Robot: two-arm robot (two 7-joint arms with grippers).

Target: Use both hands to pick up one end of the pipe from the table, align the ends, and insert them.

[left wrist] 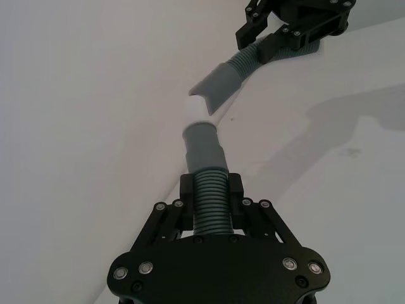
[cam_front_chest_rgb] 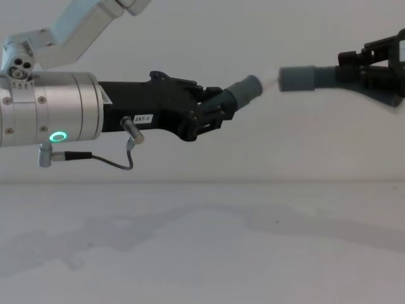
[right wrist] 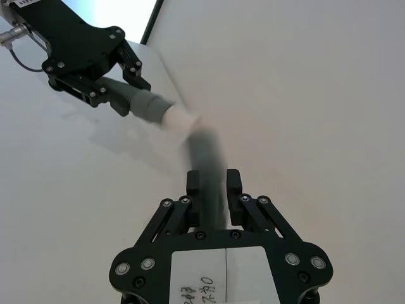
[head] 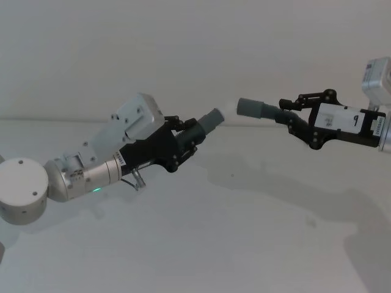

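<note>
Above the table (head: 244,244), cuffs (head: 211,120) face each other, unjoined.

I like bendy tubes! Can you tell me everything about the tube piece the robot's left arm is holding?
The left pipe piece is a short dark-grey hose, plastic-looking, ribbed along its body with a smooth cuff at its free end. The left end effector is shut on the ribbed part and holds it in the air above the table. The cuff tilts upward toward the other pipe piece, apart from it.
</note>
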